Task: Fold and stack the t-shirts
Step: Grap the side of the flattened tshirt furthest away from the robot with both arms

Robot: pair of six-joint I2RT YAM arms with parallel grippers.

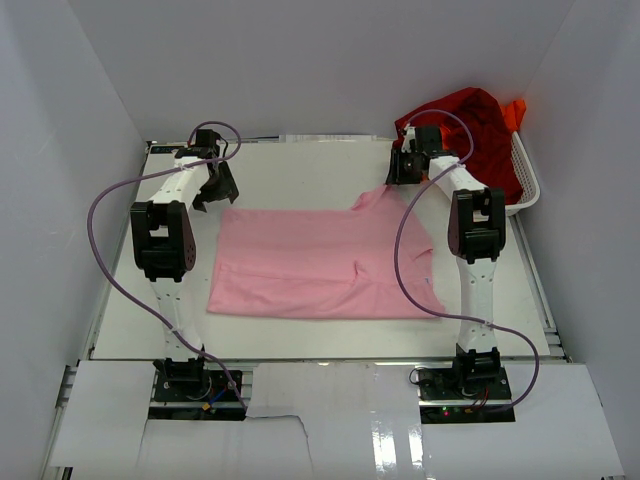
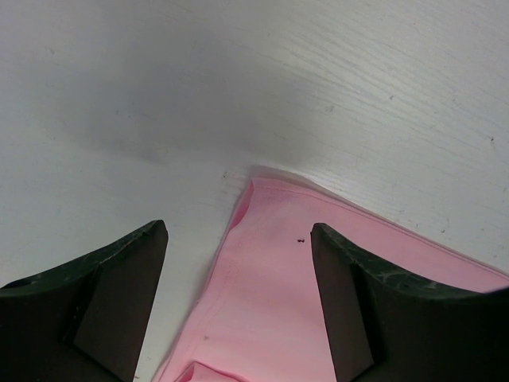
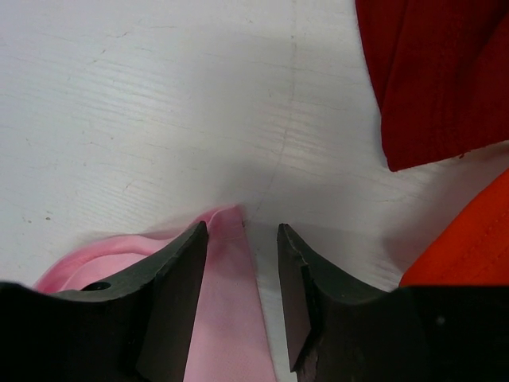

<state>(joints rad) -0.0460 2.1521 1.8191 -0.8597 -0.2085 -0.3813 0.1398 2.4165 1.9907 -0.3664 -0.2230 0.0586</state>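
Altogether, shirts: three, one pink, one dark red, one orange.
Pink shirt [image 1: 320, 265]: lies spread flat in the middle of the table [image 1: 300, 170], long side running from 9 to 3 o'clock; one sleeve pokes out at its 1 o'clock corner.
Dark red shirt [image 1: 480, 130]: bunched in a heap at the table's 2 o'clock corner, spilling over the basket.
Orange shirt [image 1: 515, 112]: only an edge shows, at 2 o'clock behind the red heap.
Baskets: one, white mesh plastic [image 1: 527, 180], at the 2 to 3 o'clock edge of the table, mostly covered by the red cloth.
Arms: two, each with a purple cable [image 1: 100, 215] looping beside it.
Left gripper [image 1: 215, 197]: released, jaws spread wide, hovering over the pink shirt's 10 o'clock corner; the corner shows between the fingers, which do not touch it.
Right gripper [image 1: 400, 175]: at the sleeve, jaws partly apart and straddling the sleeve tip; a gap of cloth and bare table shows between the fingers [image 3: 171, 294], so nothing is clenched.
In the way: the red heap sits close at 1 o'clock of the right gripper, apart from the pink sleeve.
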